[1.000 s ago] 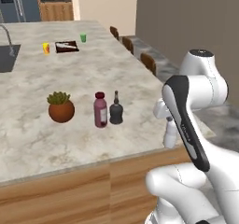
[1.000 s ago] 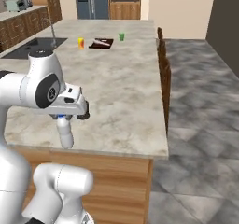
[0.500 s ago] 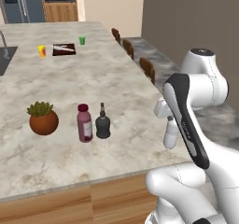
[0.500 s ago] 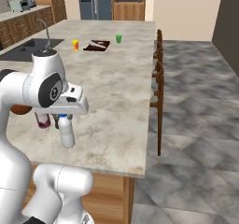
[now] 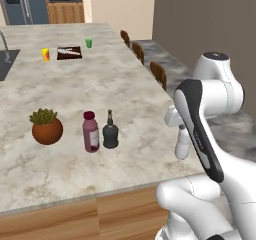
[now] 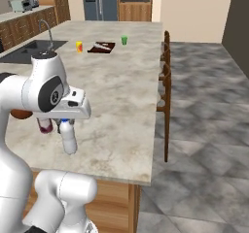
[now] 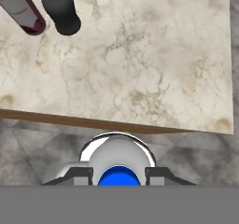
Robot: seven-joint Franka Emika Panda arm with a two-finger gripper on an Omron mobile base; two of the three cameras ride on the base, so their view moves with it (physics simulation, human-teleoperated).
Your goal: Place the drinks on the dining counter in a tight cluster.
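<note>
While the arm bends over the counter [image 5: 125, 84] edge, its gripper [image 6: 65, 123] clasps the white bottle [image 6: 68, 139] upright; red bottle [image 5: 90, 131] and black bottle [image 5: 110, 132] stand close together, beside the plant [image 5: 46, 126].

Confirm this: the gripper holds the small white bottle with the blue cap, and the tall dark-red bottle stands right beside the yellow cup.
Not quite. The tall dark-red bottle stands beside the squat black bottle, as the left base view shows. The gripper does hold the small white blue-capped bottle.
</note>
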